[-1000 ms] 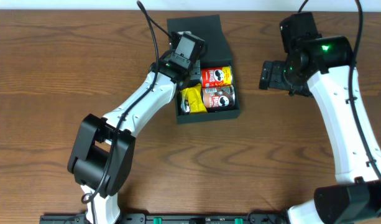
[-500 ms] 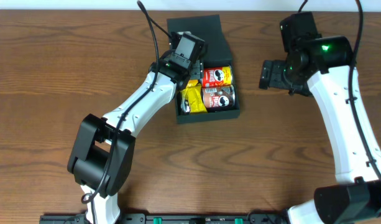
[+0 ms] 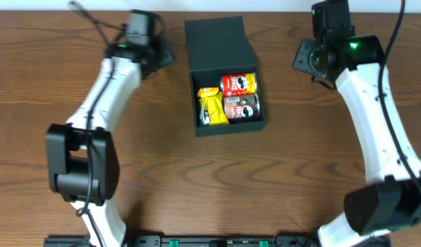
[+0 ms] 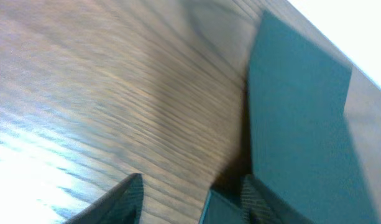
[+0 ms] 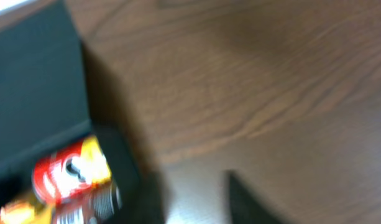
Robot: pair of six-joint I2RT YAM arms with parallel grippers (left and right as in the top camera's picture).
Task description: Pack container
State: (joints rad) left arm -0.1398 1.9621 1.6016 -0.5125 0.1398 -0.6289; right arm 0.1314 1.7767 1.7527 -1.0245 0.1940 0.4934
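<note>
Overhead view: the container (image 3: 229, 127) sits at the middle far part of the surface (image 3: 59, 144). Its lid (image 3: 215, 41) lies open flat toward the far edge. A red can (image 3: 239, 84), a brown can (image 3: 242, 108) and a yellow packet (image 3: 211, 108) lie inside. The left jaws, off the lid's left side, stand apart and empty in the wrist view. The right jaws hang to the right of the container, too blurred to tell whether they are wide or narrow. The risk lies in shutting the lid: a push from one side alone could skid the container instead of swinging the lid. If the cans sit proud of the rim, they could stop it closing.
</note>
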